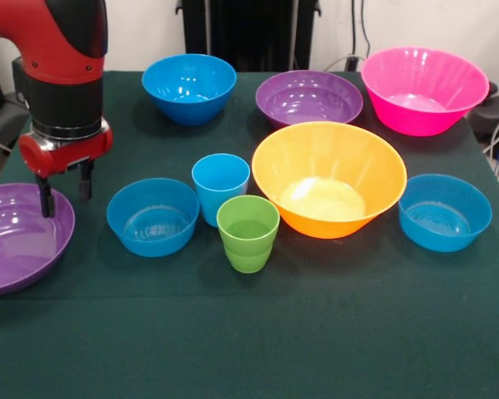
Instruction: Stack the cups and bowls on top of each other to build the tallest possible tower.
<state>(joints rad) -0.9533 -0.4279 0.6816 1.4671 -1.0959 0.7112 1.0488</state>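
My gripper point(65, 193) hangs open at the left, its fingers over the far rim of a wide purple bowl point(17, 241) at the table's left edge; the rim sits between them. A light blue cup point(220, 187) and a green ridged cup point(248, 233) stand upright side by side in the middle. To their right sits the large orange-yellow bowl point(328, 179). Blue bowls stand at middle left point(153, 216), far middle point(189, 87) and right point(445, 212). A second purple bowl point(308, 98) and the pink bowl point(424, 90) sit at the back. No tower stands; every piece rests alone.
The dark green cloth point(258, 332) covers the table, with open cloth along the near side. Black equipment and cables stand behind the table's far edge.
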